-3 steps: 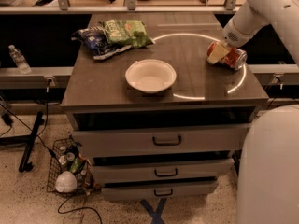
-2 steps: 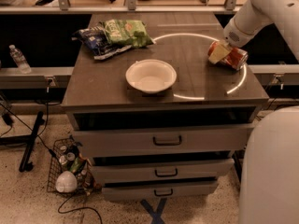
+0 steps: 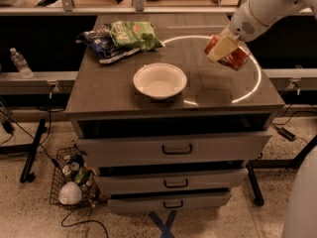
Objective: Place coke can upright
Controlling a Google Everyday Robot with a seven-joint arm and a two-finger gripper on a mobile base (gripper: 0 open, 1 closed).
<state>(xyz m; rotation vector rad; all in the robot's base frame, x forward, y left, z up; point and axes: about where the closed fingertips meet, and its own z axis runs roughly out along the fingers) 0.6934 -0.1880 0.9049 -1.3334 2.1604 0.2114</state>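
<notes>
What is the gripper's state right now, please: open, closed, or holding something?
The gripper: closed on the coke can, which is tilted above the right side of the table.

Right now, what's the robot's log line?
gripper: over dark cabinet top, right rear | jaws: shut on red aluminium soda can | can: tilted

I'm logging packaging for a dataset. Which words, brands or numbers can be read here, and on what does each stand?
No text reads clearly.
Coke can, held tilted in the gripper over the table's right rear: white marks, too blurred to read.
Green bag: pale lettering, too blurred to read.
Blue bag: print too small to read.
Bottle, far left: label unreadable.
</notes>
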